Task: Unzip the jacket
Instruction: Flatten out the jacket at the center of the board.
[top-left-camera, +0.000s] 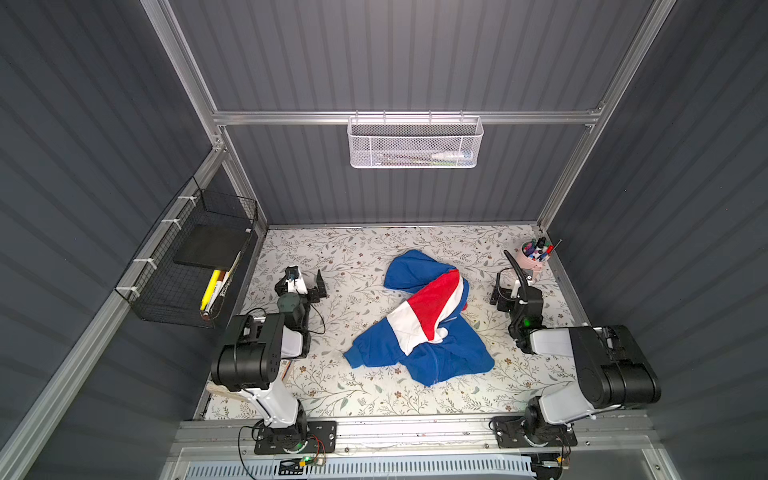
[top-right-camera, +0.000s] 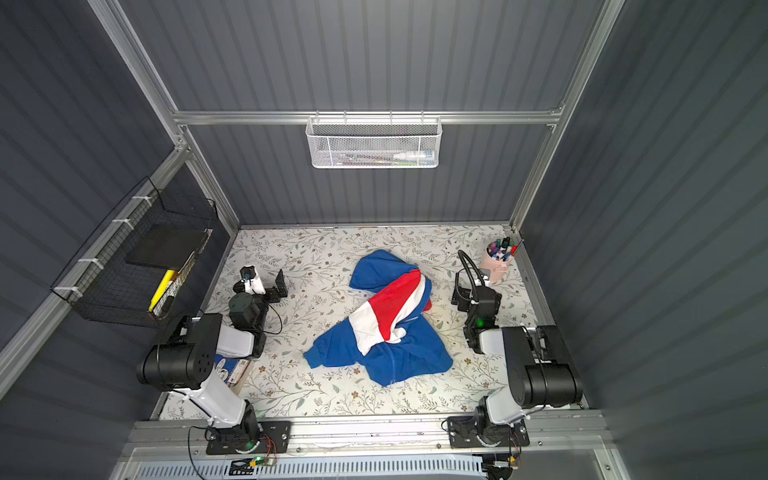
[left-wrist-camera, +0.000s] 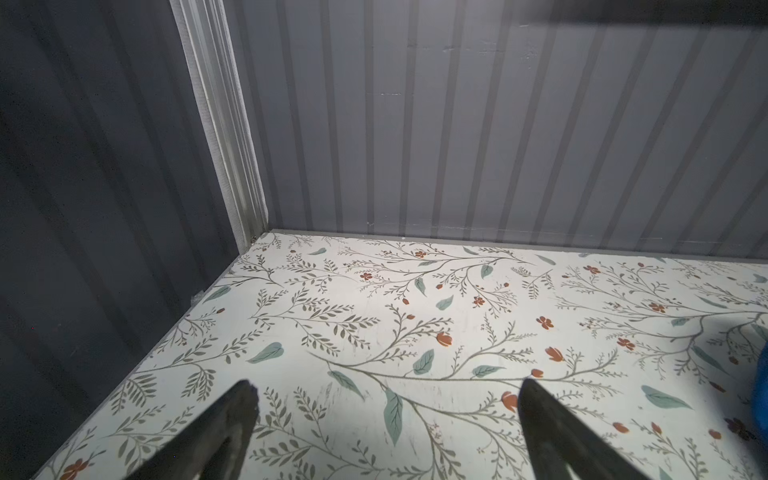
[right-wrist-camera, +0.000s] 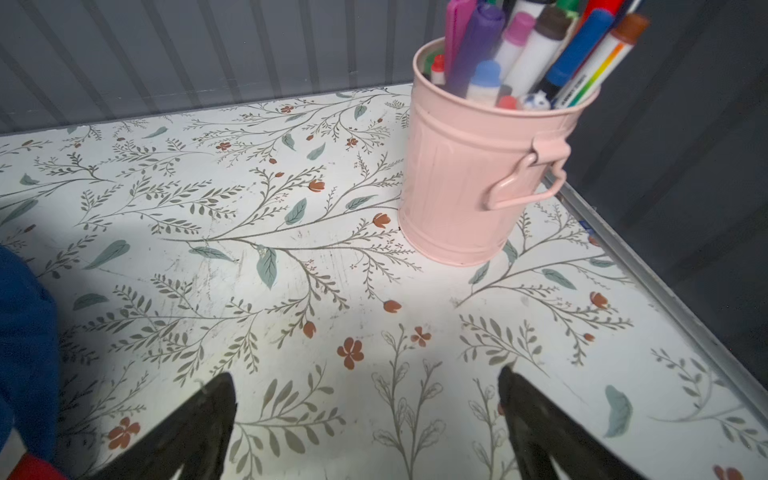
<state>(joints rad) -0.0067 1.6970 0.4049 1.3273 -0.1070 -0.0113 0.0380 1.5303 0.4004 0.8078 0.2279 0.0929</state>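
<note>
1. Clock hours are read in both top views, with 6 o'clock at the near edge. There a silver front rail (top-left-camera: 415, 432) carries the two arm bases, at 7 and 5 o'clock.
2. The table (top-left-camera: 374, 399) is white, printed with grey-green sprigs and small rust flowers. The wrist views show fine scuffs on it.
3. At 8 o'clock a printed box (top-right-camera: 232, 370) lies partly under the left arm. Its blue-and-white print is too small to read.
4. The jacket (top-left-camera: 419, 328) lies crumpled at the centre, blue with a red and white band slanting across the middle. Its lettering is folded and cannot be read. It is well apart from both grippers.
5. The left gripper (left-wrist-camera: 387, 388), at 10 o'clock, has its jaws spread wide over bare table and holds nothing.
6. The right gripper (right-wrist-camera: 365, 376), at 2 o'clock, is likewise spread wide and empty.
7. A pink bucket (right-wrist-camera: 469, 187) stands in the corner at 2 o'clock, full of markers (right-wrist-camera: 536, 54). The print on their barrels is blurred.
8. A black wire basket (top-left-camera: 187, 266) hangs on the side wall at 9 o'clock and holds a dark slab and a yellow pen.
9. A white mesh basket (top-left-camera: 415, 143) hangs on the back rail at 12 o'clock.
10. Grey ribbed walls (top-left-camera: 395, 62) in aluminium framing close the cell.
</note>
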